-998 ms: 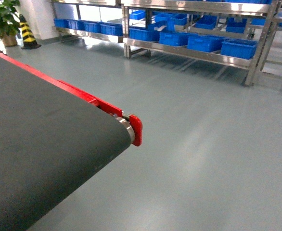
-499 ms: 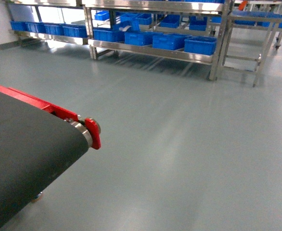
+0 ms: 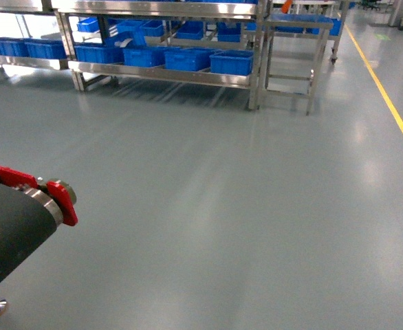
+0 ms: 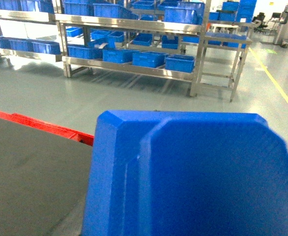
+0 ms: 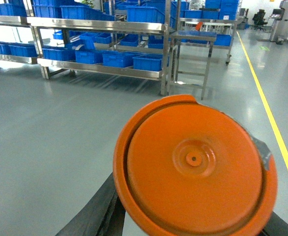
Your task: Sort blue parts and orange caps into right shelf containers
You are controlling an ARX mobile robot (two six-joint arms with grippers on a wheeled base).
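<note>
A bright-blue part [image 4: 193, 177] fills the lower left wrist view, hanging above the floor; it hides my left gripper's fingers. A round orange cap [image 5: 195, 164] faces the right wrist camera flat-on. My right gripper [image 5: 188, 222] is shut on it, with a black finger [image 5: 92, 211] at its lower left and another at its lower right. The steel shelf [image 3: 160, 72] stands far ahead across the floor, with blue containers [image 3: 231, 63] along its low level. Neither gripper shows in the head view.
The dark conveyor belt [image 3: 9, 234] with its red end bracket [image 3: 62, 199] sits at the lower left. A small steel trolley frame [image 3: 291, 20] stands right of the shelf. A yellow floor line [image 3: 387, 96] runs along the right. Grey floor lies between me and the shelf.
The head view has swung to the right: the conveyor end slid towards the left edge, the shelf shifted left, and the trolley frame and yellow line came into view.
</note>
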